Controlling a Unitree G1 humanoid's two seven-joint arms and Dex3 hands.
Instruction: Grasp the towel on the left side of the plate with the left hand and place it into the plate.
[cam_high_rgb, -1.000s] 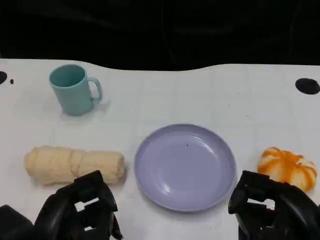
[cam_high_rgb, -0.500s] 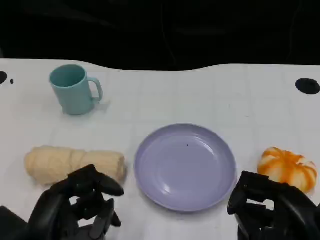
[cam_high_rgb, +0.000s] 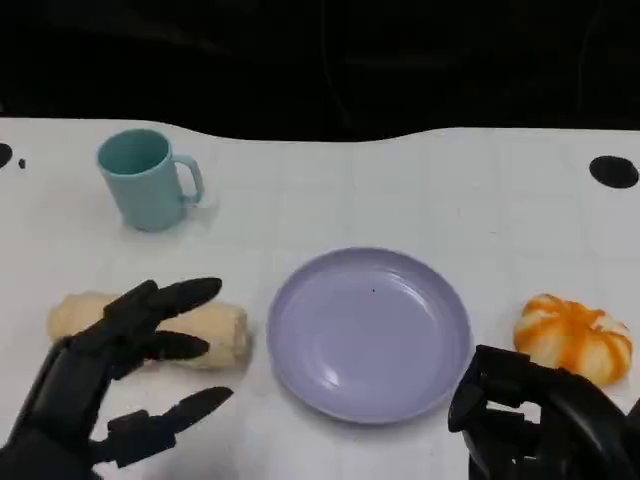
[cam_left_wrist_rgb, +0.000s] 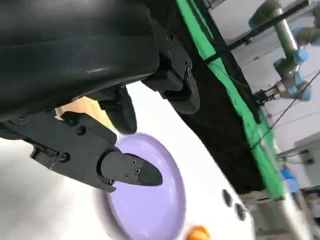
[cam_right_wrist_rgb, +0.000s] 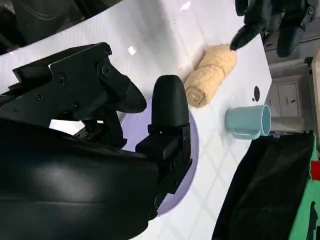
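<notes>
A rolled cream towel lies on the white table left of the lilac plate; the towel and plate appear again in the right wrist view. My left hand hovers over the towel's near side with its fingers spread wide, holding nothing. The left wrist view shows its fingers apart above the plate, with a patch of towel behind them. My right hand rests curled at the near right, nothing in it.
A teal mug stands at the back left. An orange pumpkin sits right of the plate. A black round mark lies at the table's far right edge.
My left hand has unfurled from a curled fist and lifted forward, its fingers now spread over the towel. The right hand has barely moved.
</notes>
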